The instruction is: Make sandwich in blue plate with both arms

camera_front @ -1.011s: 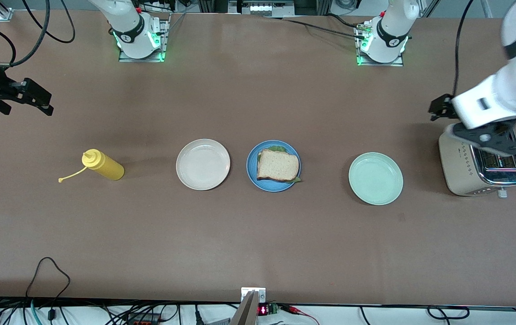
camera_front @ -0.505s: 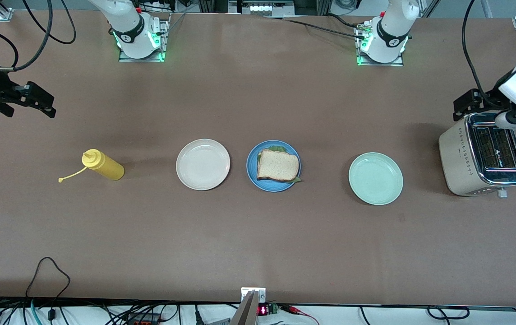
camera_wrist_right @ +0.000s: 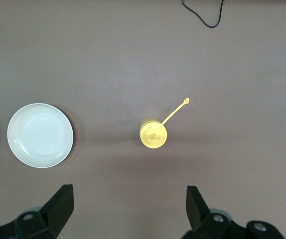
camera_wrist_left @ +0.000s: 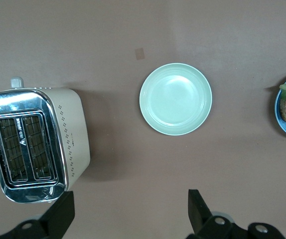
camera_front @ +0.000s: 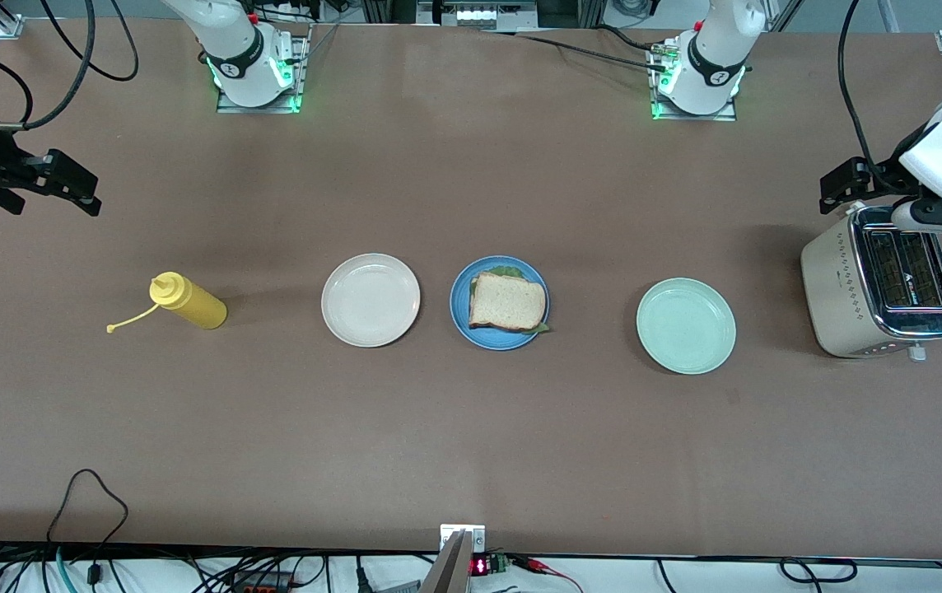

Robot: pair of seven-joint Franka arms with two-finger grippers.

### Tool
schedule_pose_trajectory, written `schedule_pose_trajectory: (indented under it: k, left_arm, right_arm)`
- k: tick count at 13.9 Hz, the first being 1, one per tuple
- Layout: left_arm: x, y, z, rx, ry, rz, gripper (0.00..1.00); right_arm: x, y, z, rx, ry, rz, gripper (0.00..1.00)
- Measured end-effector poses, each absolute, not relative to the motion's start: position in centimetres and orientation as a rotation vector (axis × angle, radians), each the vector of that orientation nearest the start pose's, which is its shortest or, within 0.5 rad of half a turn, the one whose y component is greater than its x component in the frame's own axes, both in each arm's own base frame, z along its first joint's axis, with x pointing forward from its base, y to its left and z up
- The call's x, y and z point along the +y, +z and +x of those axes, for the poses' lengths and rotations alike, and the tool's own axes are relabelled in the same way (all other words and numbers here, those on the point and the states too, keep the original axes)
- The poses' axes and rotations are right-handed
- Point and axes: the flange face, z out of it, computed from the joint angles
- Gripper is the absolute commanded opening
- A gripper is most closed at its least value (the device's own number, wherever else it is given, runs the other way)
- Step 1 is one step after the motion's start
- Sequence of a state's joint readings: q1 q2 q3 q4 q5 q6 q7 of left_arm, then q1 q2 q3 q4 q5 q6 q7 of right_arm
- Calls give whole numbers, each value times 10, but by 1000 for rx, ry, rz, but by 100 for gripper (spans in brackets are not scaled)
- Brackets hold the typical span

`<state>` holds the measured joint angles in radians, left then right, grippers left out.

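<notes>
The sandwich (camera_front: 507, 302) is sitting on the blue plate (camera_front: 456, 311) at the middle of the table (camera_front: 471, 428), with lettuce (camera_front: 506, 270) peeking out at the plate's 12 o'clock and 5 o'clock, read from the front view. A beige plate (camera_front: 370, 300) is lying at its 9 o'clock and a mint plate (camera_front: 686, 326) at its 3 o'clock, both bare. Further out, a yellow bottle (camera_front: 191, 303) is standing at 9 o'clock and a toaster (camera_front: 841, 296) at 3 o'clock.

The left hand (camera_wrist_left: 129, 209) is hanging over the table close by the toaster, fingers spread wide and gripping nothing. The right hand (camera_wrist_right: 128, 199) is hovering over the table near the bottle, equally wide and empty. Both are well apart from the sandwich, so the build is looking finished.

The sandwich is likely feeling light and soft. The bread is probably squashing under any firm pinch, and the top slice is apt to be sliding on the slick leaf, since nothing is binding the stack. If it needs shifting, pinching the crusted edges gently from 3 and 9 o'clock, or better, taking the stiff plate by its raised rim, is looking safest. The plate's glaze is probably slippery.
</notes>
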<state>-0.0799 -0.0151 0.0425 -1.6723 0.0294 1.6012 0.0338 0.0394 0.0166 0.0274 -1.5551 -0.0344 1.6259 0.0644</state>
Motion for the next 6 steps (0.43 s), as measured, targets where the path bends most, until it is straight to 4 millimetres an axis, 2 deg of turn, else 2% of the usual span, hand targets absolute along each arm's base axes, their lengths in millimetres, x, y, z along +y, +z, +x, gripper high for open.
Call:
schedule_pose_trajectory:
  k: [6]
  left_arm:
    - [-25,588,551,135,85,-3108,100]
  right_arm:
    - [35,628,564,-7,-90,-3170,100]
